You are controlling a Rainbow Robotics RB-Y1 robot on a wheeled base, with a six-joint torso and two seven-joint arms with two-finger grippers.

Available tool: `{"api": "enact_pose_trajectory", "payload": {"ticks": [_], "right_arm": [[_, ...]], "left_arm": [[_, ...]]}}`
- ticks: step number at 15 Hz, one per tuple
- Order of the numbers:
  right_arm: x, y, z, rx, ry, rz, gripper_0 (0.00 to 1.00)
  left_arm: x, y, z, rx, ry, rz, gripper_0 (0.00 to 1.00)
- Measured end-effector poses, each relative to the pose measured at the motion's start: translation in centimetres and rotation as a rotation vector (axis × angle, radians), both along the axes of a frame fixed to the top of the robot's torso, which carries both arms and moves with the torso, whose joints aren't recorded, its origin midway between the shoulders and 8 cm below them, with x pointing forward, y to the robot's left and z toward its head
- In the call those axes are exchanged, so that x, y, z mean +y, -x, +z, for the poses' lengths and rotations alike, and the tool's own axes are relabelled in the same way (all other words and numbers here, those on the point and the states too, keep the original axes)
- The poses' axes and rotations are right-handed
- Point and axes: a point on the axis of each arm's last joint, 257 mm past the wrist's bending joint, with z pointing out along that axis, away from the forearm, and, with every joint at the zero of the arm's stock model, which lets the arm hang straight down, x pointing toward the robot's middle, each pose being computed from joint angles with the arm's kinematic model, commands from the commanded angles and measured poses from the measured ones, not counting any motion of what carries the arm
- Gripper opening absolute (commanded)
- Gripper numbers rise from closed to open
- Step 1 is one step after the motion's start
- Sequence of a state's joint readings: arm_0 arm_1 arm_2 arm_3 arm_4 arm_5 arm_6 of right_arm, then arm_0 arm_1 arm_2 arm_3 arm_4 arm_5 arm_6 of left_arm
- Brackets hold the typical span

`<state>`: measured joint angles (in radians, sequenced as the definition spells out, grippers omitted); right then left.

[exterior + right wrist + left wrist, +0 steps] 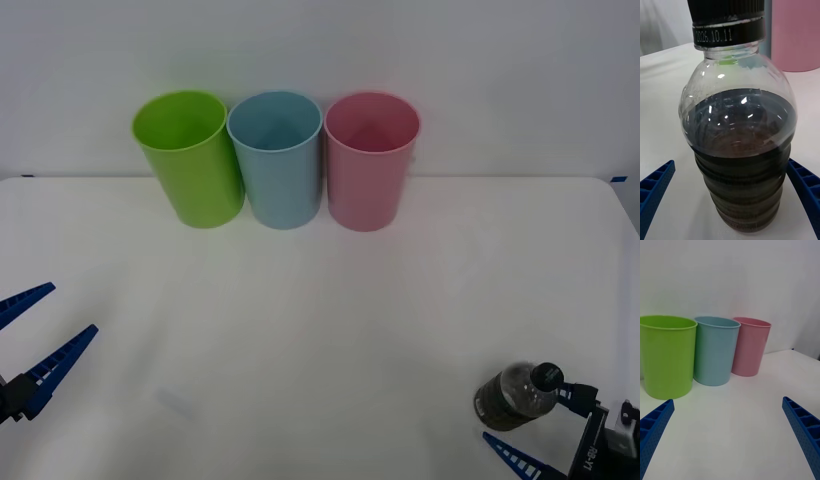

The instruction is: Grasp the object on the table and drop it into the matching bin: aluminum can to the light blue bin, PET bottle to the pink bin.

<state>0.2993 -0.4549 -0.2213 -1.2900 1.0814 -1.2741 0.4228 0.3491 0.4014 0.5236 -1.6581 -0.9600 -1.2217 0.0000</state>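
While the PET bottle (pixel 516 396) stands upright on the white worktop (pixel 330 320) at its near right corner, the right gripper (pixel 545 425) sits around it with its blue ribbed fingers (pixel 655 191) spread, one on each side of the bottle's lower body. From the right wrist view a narrow gap shows between each finger and the plastic, so the bottle is not clamped. The bottle is clear, holds dark brownish liquid, and has a black screw cap (pixel 727 17).

At the near left edge of the worktop, the left gripper (pixel 30 335) hovers released, fingers wide apart, holding nothing.

Far across the worktop, three tall cup-shaped bins stand in a row against the wall, just beside each other: a lime green bin (pixel 190 158) on the left, the light blue bin (pixel 277 158) in the middle, and the pink bin (pixel 369 160) on the right.
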Motion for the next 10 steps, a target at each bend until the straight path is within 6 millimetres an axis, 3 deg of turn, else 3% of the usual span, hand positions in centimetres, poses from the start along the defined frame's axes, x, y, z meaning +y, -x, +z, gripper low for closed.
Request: {"api": "enact_pose_trajectory", "payload": {"ticks": [10], "right_arm": [[2.0, -1.2, 0.2, -0.037, -0.034, -0.017, 1.0]], "left_arm": [[0.0, 0.0, 0.0, 0.0, 0.0, 0.0, 1.0]]}}
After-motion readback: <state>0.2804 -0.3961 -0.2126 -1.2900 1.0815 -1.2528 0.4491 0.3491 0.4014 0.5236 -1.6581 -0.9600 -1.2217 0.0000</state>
